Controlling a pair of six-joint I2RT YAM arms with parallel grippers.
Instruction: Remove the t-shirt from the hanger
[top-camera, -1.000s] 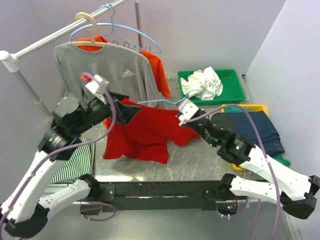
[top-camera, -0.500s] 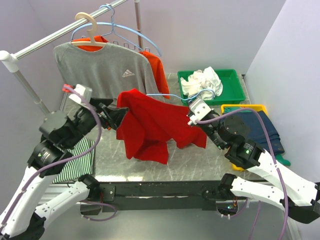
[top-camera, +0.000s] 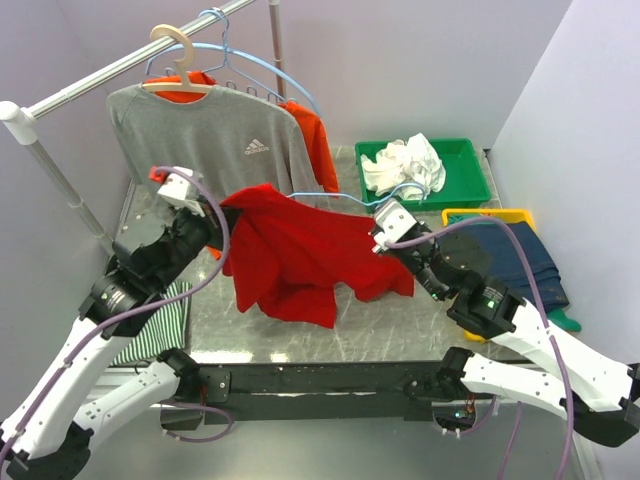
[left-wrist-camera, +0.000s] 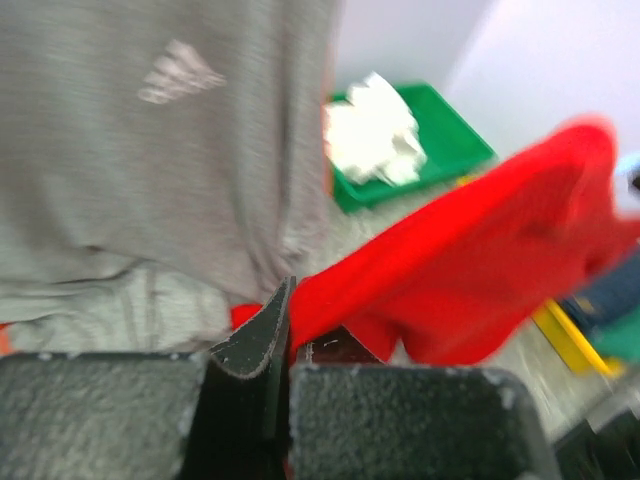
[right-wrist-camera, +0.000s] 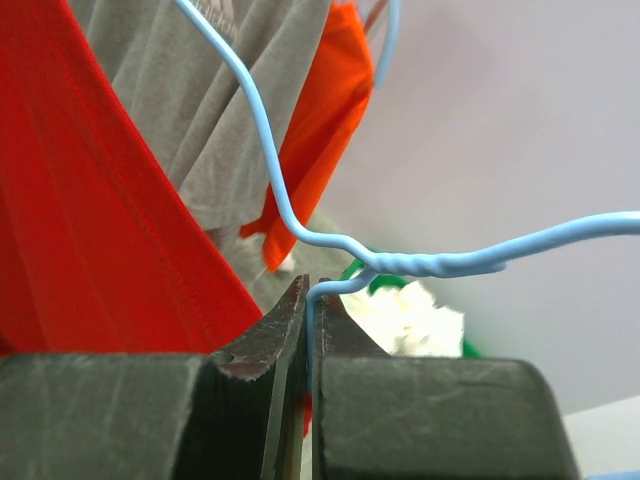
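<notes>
The red t-shirt hangs draped over a light blue wire hanger above the table's middle. My right gripper is shut on the hanger's wire just below its twisted neck, at the shirt's right side. In the right wrist view the right gripper pinches the thin wire, with red t-shirt cloth on the left. My left gripper is at the shirt's upper left edge. In the left wrist view the left gripper is shut, with red t-shirt cloth running in between the fingers.
A grey sweatshirt on a wooden hanger and an orange garment hang from the rail behind. A green bin with white cloth stands at the back right, a yellow bin with dark clothes on the right, a striped cloth at left.
My left gripper stood open by the shirt's left edge and has shut on it. The right gripper carried the hanger a little right; the shirt now hangs between both grippers.
</notes>
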